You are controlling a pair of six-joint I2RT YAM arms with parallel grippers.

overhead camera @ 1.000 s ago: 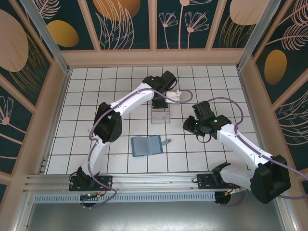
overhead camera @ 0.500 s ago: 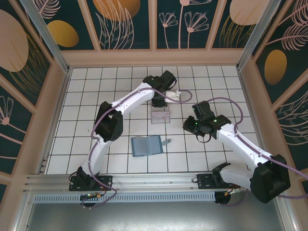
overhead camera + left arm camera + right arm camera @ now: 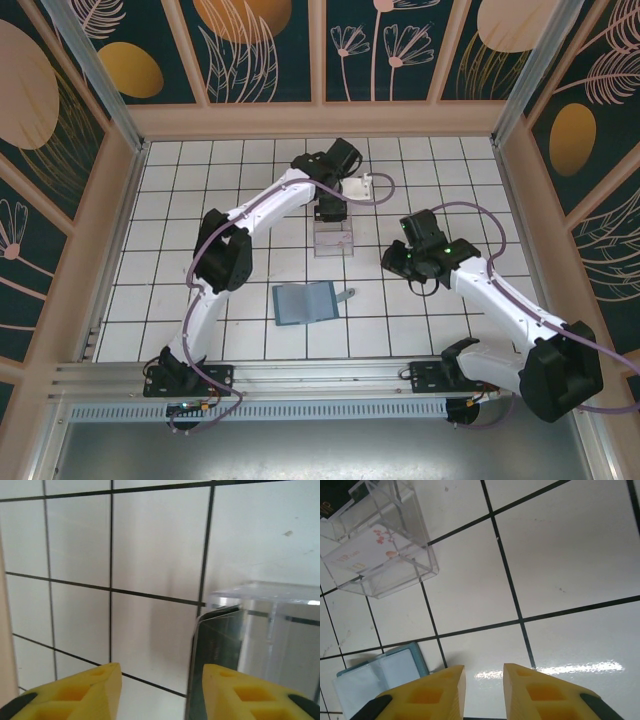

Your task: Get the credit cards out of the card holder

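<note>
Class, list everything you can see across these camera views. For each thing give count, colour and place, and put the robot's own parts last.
card holder: 1, teal-blue, lying open on the tiles, nearer the arm bases than the tray
strap tab: 1, grey, at the card holder's right edge
tray: 1, clear plastic, on the tiles beyond the card holder
pale card: 1, white with red marks, flat inside the tray
dark card: 1, black, upright at the tray; inside or against it is unclear
table: 1, white tiles with dark lines
left gripper: 1, yellow fingers, open, by the dark card
right gripper: 1, yellow fingers, slightly open, over bare tiles
</note>
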